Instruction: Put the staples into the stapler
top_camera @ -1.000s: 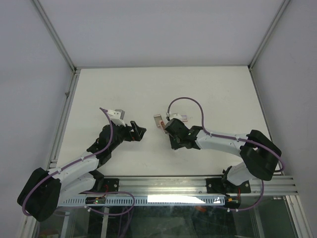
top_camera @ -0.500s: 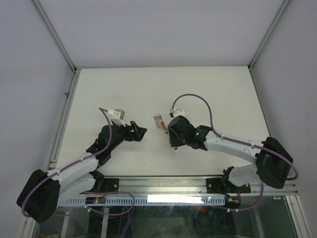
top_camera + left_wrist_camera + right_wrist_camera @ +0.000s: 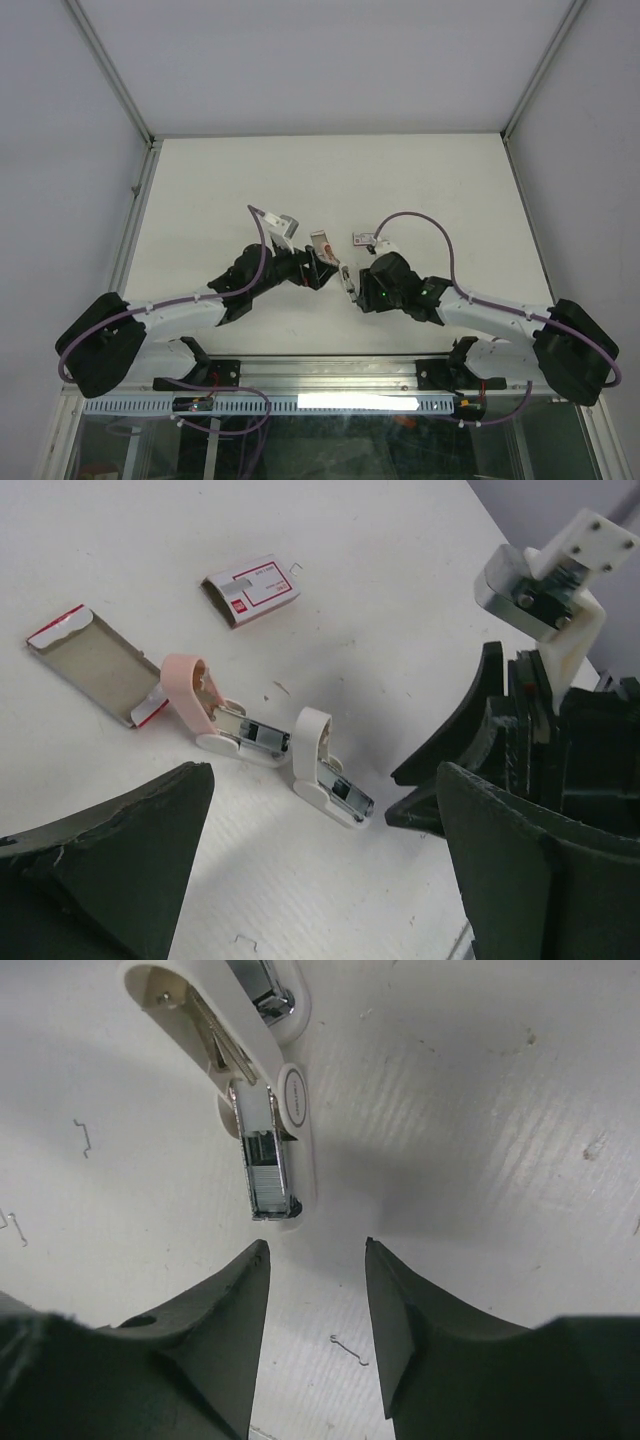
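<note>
Across the white table (image 3: 200, 200), seen from above, the left arm (image 3: 180, 312) reaches in from 7 o'clock and the right arm (image 3: 490, 310) from 5 o'clock, and their heads nearly meet just on the 6 o'clock side of the centre. The left gripper (image 3: 325, 775) has its black fingers spread wide with nothing between them, and it hangs over the staplers without touching them. The right gripper (image 3: 315, 1250) has its jaws parted and holds nothing; in its own view the finger gap lies at 6 o'clock of the white stapler's metal end, close to it but apart. Two small hinged plastic staplers lie splayed open on the table between the two grippers, the pale pink one toward 9 o'clock in the left wrist view and the white one toward 3 o'clock. Each stapler shows a metal channel, and what looks like a silvery strip of staples sits in the channel of the white one. An opened flat cardboard sleeve (image 3: 90, 660), grey-brown inside with a red-and-white edge, lies at 9 o'clock of the pink stapler, just beside it; whether they touch I cannot tell. The small rectangular red-and-white staple box (image 3: 250, 588) lies flat at 1 o'clock of the pink stapler, apart from it. A few loose staples (image 3: 82, 1136) are scattered on the table near the staplers.
</note>
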Motion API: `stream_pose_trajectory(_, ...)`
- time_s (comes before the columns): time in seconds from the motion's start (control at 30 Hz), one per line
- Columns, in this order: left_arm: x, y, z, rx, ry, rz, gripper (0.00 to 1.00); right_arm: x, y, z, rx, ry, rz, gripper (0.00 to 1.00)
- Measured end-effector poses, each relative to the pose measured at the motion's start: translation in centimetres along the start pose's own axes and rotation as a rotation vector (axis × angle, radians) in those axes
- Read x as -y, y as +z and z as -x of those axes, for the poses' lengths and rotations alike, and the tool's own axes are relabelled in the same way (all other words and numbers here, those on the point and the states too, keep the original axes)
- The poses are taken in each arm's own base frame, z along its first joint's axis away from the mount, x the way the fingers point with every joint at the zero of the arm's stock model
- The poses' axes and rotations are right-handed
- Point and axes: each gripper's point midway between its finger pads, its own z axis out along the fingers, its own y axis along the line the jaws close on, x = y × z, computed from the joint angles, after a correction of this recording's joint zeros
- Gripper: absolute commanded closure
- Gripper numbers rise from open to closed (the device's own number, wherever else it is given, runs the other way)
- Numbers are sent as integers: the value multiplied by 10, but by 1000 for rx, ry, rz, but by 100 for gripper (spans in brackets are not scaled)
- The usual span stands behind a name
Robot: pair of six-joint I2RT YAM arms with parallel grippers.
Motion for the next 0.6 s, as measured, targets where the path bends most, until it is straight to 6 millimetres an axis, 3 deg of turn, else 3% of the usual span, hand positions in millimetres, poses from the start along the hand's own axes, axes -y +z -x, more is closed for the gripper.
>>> stream_pose_trajectory(0.23,1,30,-5,-47,-24,-2,1,-12,0,2,48,17,93,58)
stream_pose_trajectory(0.6,7,59,-17,-109,-55,-47,1,-25,3,-8,34,32,194,61)
